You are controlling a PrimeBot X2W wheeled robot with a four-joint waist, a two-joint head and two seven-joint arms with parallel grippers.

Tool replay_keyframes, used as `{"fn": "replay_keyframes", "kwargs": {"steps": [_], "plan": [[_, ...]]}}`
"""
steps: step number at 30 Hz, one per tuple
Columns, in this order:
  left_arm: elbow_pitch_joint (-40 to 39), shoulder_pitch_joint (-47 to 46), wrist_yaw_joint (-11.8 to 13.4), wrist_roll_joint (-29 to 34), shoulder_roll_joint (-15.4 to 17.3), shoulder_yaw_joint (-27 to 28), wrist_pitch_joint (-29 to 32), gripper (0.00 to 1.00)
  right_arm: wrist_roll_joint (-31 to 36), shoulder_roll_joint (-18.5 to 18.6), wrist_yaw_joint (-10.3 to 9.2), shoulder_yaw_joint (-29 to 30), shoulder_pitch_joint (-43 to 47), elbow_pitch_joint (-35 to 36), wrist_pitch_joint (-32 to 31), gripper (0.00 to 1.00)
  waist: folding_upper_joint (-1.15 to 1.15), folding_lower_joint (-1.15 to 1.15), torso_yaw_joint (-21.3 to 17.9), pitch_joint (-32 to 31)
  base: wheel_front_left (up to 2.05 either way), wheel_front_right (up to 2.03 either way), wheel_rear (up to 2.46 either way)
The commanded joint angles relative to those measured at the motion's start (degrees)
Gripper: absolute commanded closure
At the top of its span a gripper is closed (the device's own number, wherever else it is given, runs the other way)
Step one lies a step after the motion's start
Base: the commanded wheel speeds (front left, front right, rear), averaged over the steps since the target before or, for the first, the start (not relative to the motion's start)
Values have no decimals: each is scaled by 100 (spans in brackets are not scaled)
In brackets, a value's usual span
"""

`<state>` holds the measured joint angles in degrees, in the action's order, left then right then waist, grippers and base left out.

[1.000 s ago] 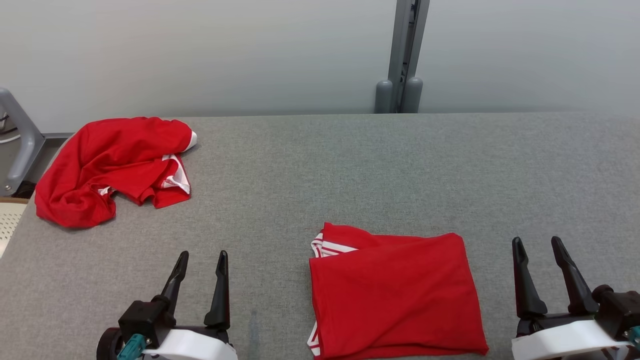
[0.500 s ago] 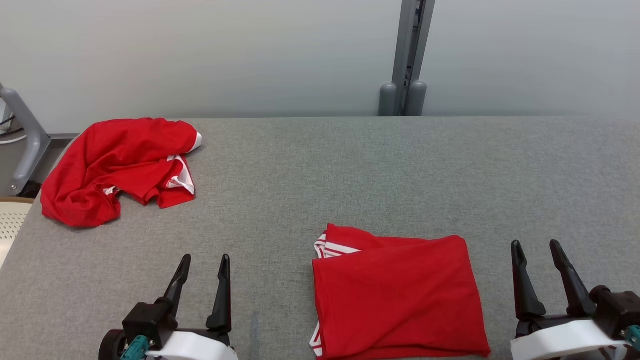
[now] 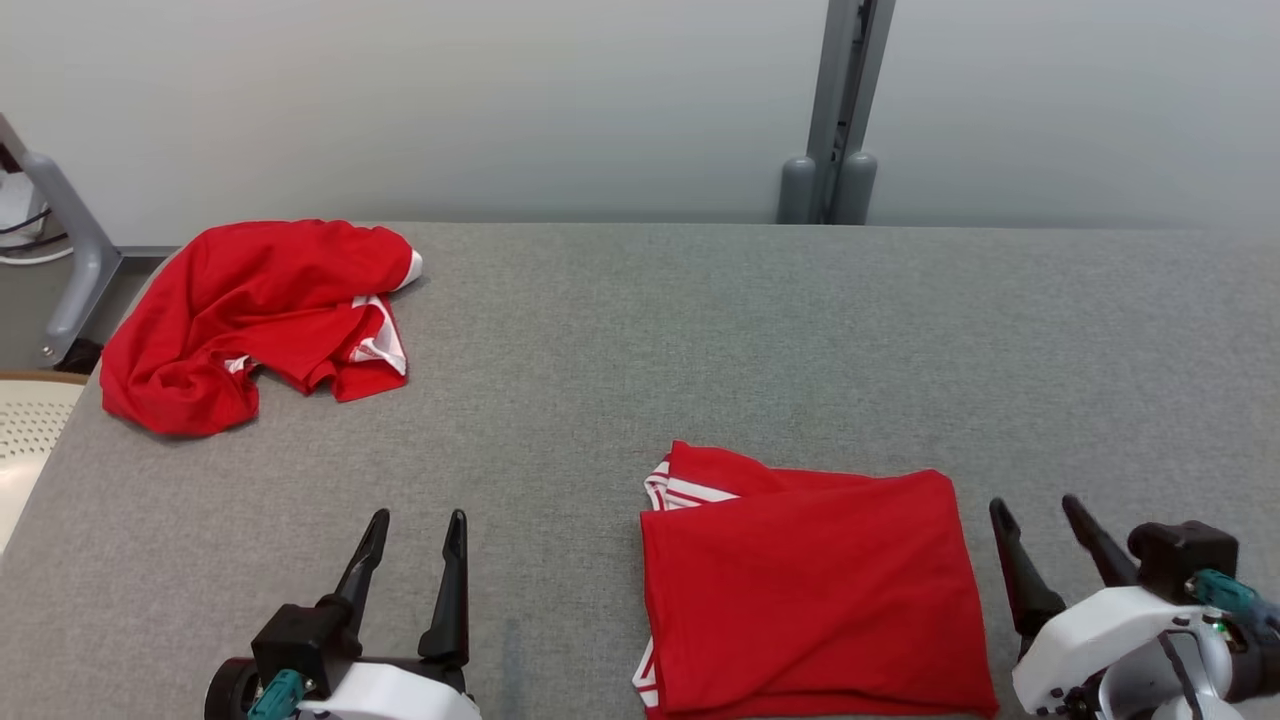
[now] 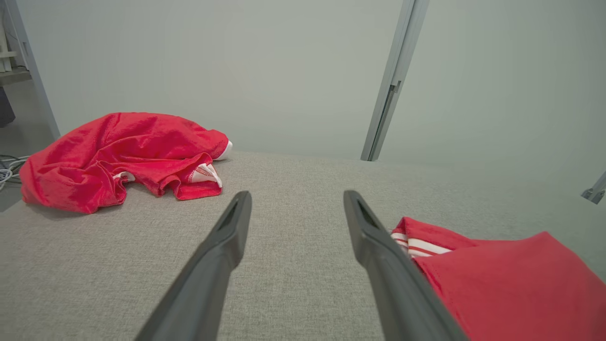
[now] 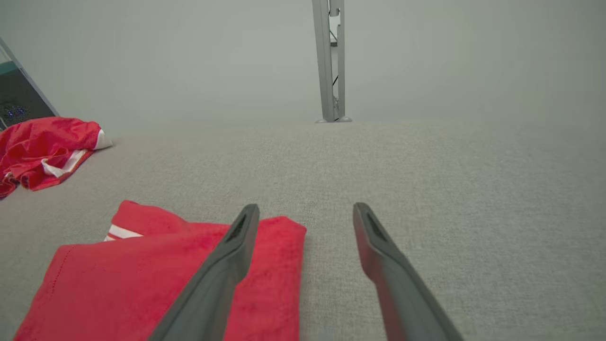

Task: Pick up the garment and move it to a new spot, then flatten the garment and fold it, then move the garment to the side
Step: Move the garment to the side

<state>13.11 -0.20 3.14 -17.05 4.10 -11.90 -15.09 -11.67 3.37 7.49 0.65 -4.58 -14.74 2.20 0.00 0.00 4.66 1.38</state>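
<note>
On the grey table [image 3: 700,330], the folded red garment [image 3: 810,590] shows white stripes [image 3: 690,492].

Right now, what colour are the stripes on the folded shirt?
White stripes on red; left wrist view shows them best.

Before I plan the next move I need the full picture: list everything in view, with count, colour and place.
folded garment: 1, red with white stripes, near edge of the table, between the two tools
crumpled garment: 1, red with white trim, far left corner of the table
table: 1, grey fabric top, spans the head view
post: 1, grey, behind the table's far edge, right of middle
wall: 1, pale grey, behind the table
metal frame: 1, grey, off the table's left side
perforated object: 1, cream, left of the table, cut by the picture's edge
left tool: 1, dark fingers, open and empty, lower left, over bare table
right tool: 1, dark fingers, open and empty, lower right, just right of the folded garment
</note>
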Motion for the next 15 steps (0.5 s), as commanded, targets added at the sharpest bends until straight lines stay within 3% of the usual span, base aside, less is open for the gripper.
{"fn": "replay_keyframes", "kwargs": {"steps": [1,5,15], "plan": [[19,-71,-14,38,-3,27,-8,0,-141,135,2,-51,-47,-146,-347,0,0,0,63,34,0,0,0],[39,-111,-38,62,-19,39,-8,0,-505,379,2,-229,-110,-444,-973,0,0,0,189,100,0,0,0],[94,-160,-111,104,-48,68,-7,0,-1463,667,1,-693,-345,-1115,-1365,0,0,0,403,226,0,0,0]]}}
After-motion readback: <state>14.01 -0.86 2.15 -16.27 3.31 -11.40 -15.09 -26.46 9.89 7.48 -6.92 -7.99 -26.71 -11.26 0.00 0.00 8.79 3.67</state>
